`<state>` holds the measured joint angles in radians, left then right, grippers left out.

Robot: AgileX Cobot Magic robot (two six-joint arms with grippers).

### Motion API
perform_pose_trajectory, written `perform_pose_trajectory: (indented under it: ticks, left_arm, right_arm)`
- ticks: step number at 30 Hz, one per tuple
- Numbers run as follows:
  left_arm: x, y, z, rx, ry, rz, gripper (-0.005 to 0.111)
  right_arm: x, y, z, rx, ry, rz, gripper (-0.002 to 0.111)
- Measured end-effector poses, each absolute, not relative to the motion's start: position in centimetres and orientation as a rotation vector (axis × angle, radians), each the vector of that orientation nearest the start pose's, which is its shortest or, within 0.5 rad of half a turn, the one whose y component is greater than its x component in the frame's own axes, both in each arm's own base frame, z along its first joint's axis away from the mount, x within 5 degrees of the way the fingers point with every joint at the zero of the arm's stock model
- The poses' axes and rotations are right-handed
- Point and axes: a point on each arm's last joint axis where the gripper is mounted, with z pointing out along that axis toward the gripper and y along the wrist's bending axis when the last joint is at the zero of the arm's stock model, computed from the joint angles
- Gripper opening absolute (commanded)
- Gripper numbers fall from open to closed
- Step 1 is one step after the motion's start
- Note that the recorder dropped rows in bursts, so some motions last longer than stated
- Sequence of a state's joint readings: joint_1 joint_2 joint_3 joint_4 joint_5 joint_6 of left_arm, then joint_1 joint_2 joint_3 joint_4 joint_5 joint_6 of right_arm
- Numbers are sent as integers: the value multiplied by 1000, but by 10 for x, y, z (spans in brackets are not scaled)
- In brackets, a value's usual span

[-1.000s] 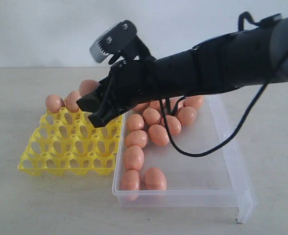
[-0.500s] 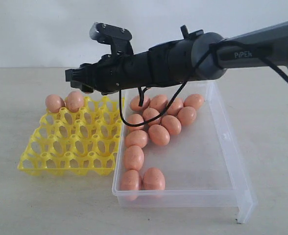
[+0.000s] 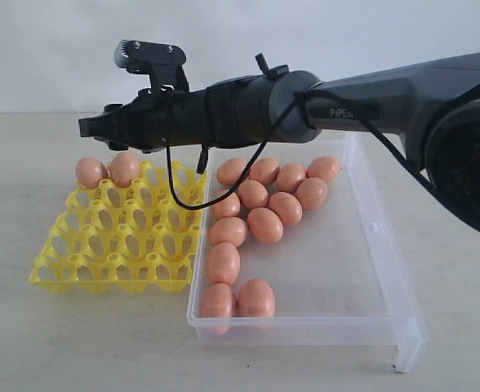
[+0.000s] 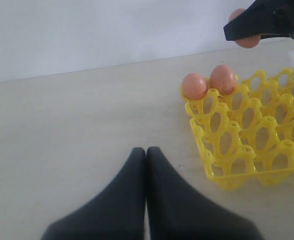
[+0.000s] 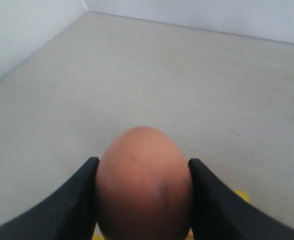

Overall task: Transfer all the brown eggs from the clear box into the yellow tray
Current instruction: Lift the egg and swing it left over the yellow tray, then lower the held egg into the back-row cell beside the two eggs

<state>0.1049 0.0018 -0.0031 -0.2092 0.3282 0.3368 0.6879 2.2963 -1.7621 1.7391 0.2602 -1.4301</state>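
My right gripper (image 5: 143,162) is shut on a brown egg (image 5: 143,185), which fills the gap between its dark fingers. In the exterior view that gripper (image 3: 90,127) reaches across to the left and hovers above the back left corner of the yellow tray (image 3: 117,245). Two brown eggs (image 3: 91,171) (image 3: 124,167) sit in the tray's back row. Several more brown eggs (image 3: 264,224) lie in the clear box (image 3: 362,286). My left gripper (image 4: 146,150) is shut and empty, high over the bare table beside the tray (image 4: 247,145).
The box's flange (image 3: 411,343) sticks out at its front right corner. A pale wall rises behind the table. The right arm's cable (image 3: 183,192) hangs in a loop over the tray's back edge.
The right arm has levelled out and stretched further left with the egg, from over the tray's back right to above its back left corner. The eggs in tray and box have not moved.
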Motion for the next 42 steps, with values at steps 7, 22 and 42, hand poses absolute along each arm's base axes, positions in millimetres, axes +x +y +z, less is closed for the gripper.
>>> perform_pose_trajectory:
  ticks: [7,22,42]
  left_arm:
    - [54,0,185,78,1803,113,-4]
    - [54,0,185,78,1803,113,-4]
    - [54,0,185,78,1803,113,-4]
  right_arm:
    - [402,351,184,-700,1923,674,0]
    - [396,358,174,-826,1881,301,0]
    - [348,398,225,-321,1732,409,0]
